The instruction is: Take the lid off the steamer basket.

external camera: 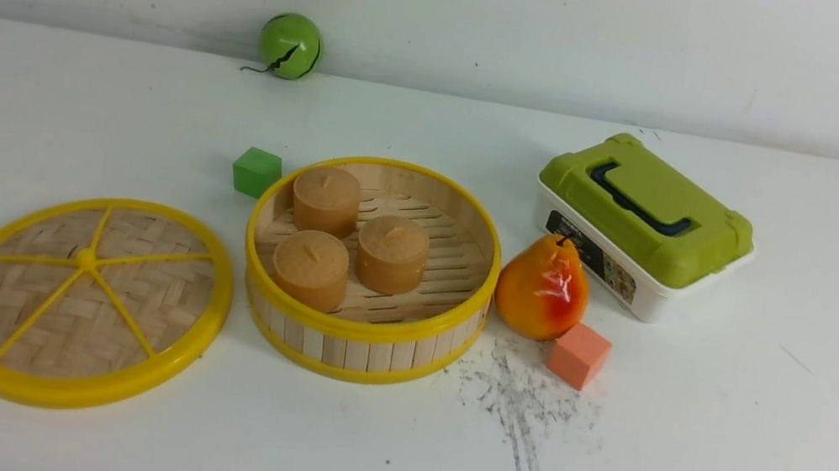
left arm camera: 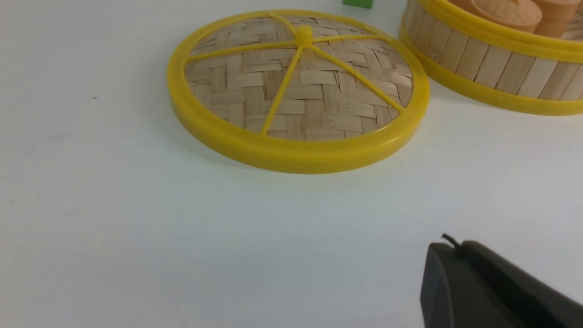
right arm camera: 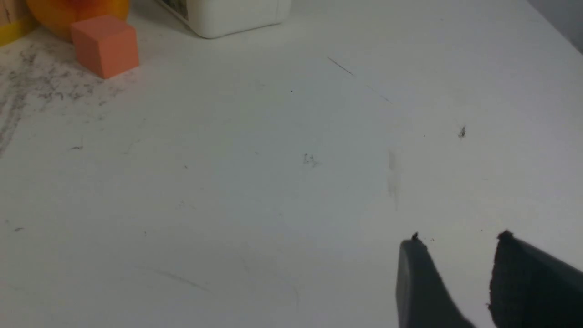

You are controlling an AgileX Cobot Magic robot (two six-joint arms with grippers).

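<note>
The lid (external camera: 86, 302) lies flat just left of the basket (external camera: 371, 268), already off. Light, stiff and thin (its rim suits gripping). The left gripper (left arm camera: 460, 255) is closed and empty; the right gripper (right arm camera: 457, 255) is parted.

lid (external camera: 86, 302) just beside steamer basket (external camera: 370, 268), pear (external camera: 543, 287) crowding other side

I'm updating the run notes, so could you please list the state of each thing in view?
lid: off, flat on the table
steamer basket: uncovered, three buns inside
green-lidded box: closed
pear: upright
left gripper: jaws shut, empty
right gripper: jaws apart, empty
</note>
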